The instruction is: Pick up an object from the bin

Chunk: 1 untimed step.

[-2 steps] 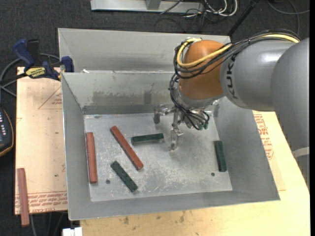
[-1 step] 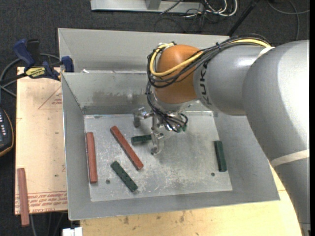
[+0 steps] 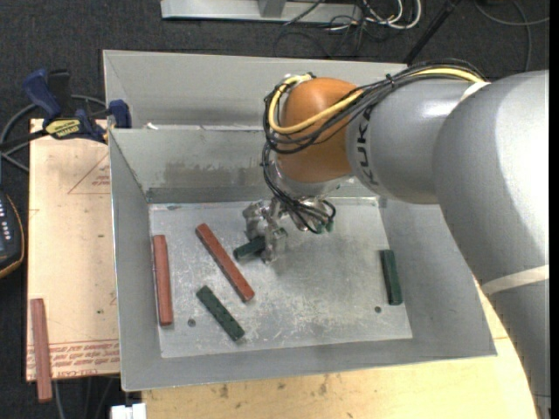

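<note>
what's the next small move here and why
Probably a short straight lift: the end effector is down at a small dark green piece mid-bin, close beside the slanted red bar, so rising vertically should avoid nudging that bar.

Robotics laboratory: a silver industrial arm (image 3: 437, 138) lettered KUKA, yellow and black wiring looped over its orange wrist cover (image 3: 316, 120), reaches from the right of the frame into a grey metal bin (image 3: 218, 85). Loose cables (image 3: 384, 7) and a metal stand base (image 3: 253, 5) lie on dark carpet (image 3: 52, 24) along the top edge.
</note>
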Tool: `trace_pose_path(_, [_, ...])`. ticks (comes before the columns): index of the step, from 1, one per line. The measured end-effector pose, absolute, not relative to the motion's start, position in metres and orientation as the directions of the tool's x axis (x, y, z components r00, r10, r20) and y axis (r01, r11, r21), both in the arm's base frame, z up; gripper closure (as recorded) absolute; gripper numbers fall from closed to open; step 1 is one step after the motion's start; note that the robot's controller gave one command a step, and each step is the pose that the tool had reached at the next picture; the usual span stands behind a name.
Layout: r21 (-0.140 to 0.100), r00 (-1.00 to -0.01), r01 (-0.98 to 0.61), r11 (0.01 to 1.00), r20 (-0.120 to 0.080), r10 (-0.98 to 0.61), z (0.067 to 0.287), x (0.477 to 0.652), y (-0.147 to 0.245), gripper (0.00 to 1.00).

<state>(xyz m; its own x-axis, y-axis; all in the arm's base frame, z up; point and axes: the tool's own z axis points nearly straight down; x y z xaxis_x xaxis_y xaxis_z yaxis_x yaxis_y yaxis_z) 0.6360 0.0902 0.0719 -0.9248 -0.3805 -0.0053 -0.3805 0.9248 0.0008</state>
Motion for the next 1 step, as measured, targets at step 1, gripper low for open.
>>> trace_pose_path(1, [-0.001, -0.916, -0.401, 0.916, -0.014, -0.401, 0.2618, 0.637, 0.1304, 1.0])
